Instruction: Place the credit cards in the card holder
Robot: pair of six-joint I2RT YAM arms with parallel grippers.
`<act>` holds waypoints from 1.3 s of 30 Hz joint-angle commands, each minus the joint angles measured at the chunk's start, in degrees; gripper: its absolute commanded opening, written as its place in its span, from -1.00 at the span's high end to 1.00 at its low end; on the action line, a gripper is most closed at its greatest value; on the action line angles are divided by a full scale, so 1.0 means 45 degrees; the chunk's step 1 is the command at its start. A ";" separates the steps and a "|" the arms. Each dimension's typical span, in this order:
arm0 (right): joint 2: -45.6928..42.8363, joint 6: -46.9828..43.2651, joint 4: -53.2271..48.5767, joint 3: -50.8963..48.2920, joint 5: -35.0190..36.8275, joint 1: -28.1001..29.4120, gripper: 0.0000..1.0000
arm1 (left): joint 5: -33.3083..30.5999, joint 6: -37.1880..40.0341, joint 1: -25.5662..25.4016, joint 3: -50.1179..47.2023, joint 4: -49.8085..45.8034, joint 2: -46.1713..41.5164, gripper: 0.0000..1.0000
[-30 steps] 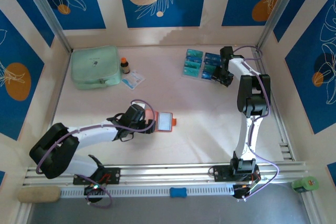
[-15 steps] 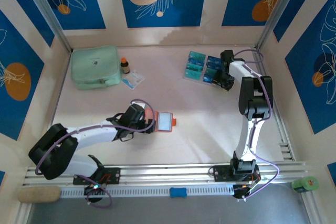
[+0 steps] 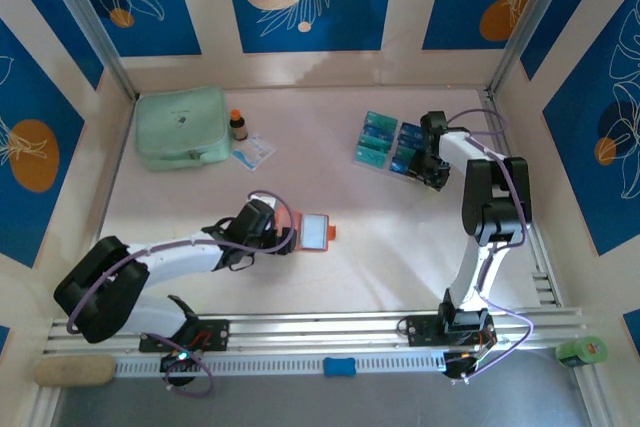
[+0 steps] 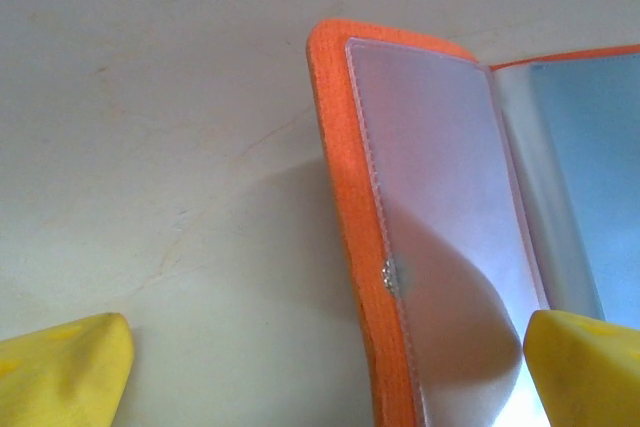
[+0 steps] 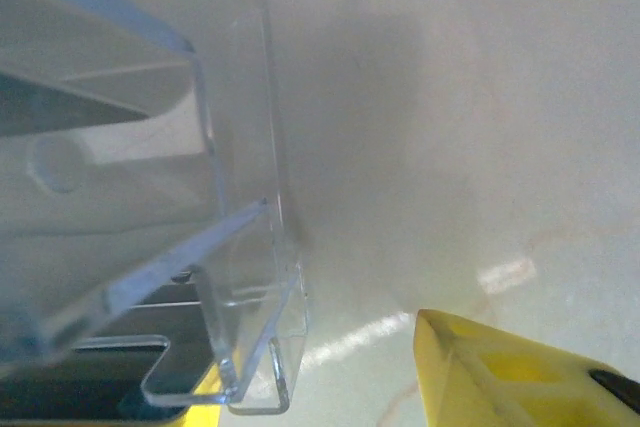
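At the left, our left gripper point(image 4: 325, 372) is fully released, 1 yellow finger on each side of the card holder's point(image 3: 316, 231) left flap. The holder lies open mid-table, orange outside, with pale clear pockets and blue under the right one. Further right, towards the back, the teal and blue credit cards point(image 3: 385, 137) stand in 2 rows in a clear tray point(image 5: 240, 247). We judge them light, stiff and slippery, best pinched by a free edge. The right gripper point(image 3: 420, 162) straddles the tray wall; we cannot tell if it clamps.
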 commanded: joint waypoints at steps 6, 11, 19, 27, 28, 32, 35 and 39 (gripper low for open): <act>-0.2090 0.0135 -0.0610 -0.2274 -0.0326 0.0176 -0.04 | 0.0308 0.0078 0.0106 -0.0306 0.0473 -0.0402 -1.00; -0.3830 0.0153 -0.0596 -0.2414 -0.1664 0.0837 -0.04 | 0.0158 0.0066 0.0120 -0.0203 0.0162 -0.0613 -1.00; -0.4988 0.0174 0.0578 -0.2104 -0.3533 0.2291 -0.04 | -0.0323 -0.0271 0.0114 -0.0316 -0.0255 -0.0958 -1.00; -0.2900 -0.0105 0.2315 -0.1280 -0.5393 0.3601 0.01 | -0.0739 -0.0617 0.0115 -0.0343 -0.0594 -0.1184 -1.00; -0.2596 -0.0086 0.2445 -0.1172 -0.5445 0.3712 0.01 | -0.0780 -0.0618 0.0114 -0.0301 -0.0647 -0.1175 -1.00; -0.1590 -0.0010 0.2662 -0.0760 -0.5642 0.3936 0.02 | -0.0900 -0.0637 0.0110 -0.0151 -0.0856 -0.1059 -1.00; -0.1086 0.0128 0.2854 -0.0586 -0.5790 0.4028 0.03 | -0.0947 -0.0695 0.0113 -0.0091 -0.0893 -0.1037 -1.00; -0.0530 0.0283 0.3033 -0.0377 -0.5814 0.4074 0.03 | -0.0933 -0.0749 0.0112 0.0014 -0.0958 -0.0966 -1.00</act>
